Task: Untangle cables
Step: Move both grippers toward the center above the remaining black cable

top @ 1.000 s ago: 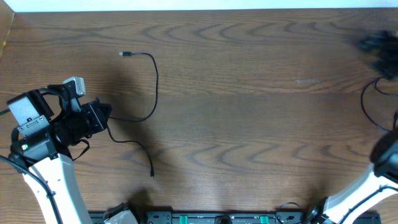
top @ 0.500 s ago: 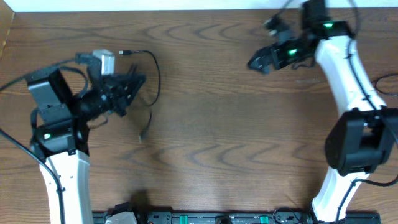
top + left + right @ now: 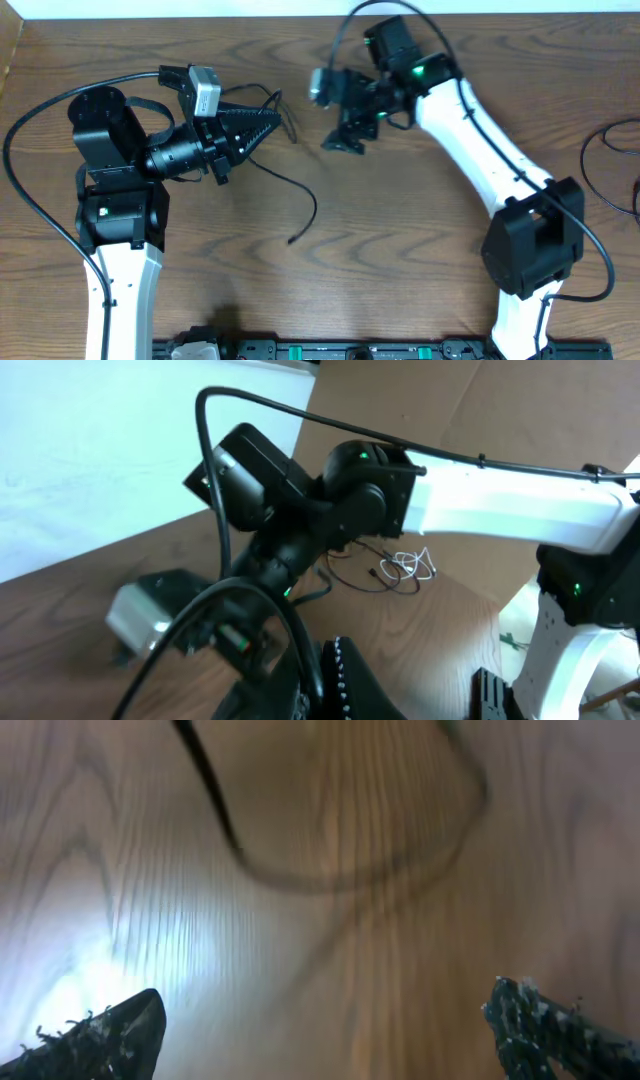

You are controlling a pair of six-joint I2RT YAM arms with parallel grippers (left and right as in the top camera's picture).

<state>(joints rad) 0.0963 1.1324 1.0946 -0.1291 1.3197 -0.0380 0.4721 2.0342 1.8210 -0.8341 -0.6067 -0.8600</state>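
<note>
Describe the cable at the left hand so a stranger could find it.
On the wooden table, find the left arm's hand, shut near the far edge. A thin black cable runs from it and curls back toward the table's middle; it is far thinner than the cords on the arms.

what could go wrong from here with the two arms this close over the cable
The open right gripper sits very near the shut left gripper; any nearer and they could collide.
The cable is far thinner than either gripper and the right wrist view is blurred, so a grab may miss.
Its free end hangs above the table; a pull might slip it from the left gripper.
</note>
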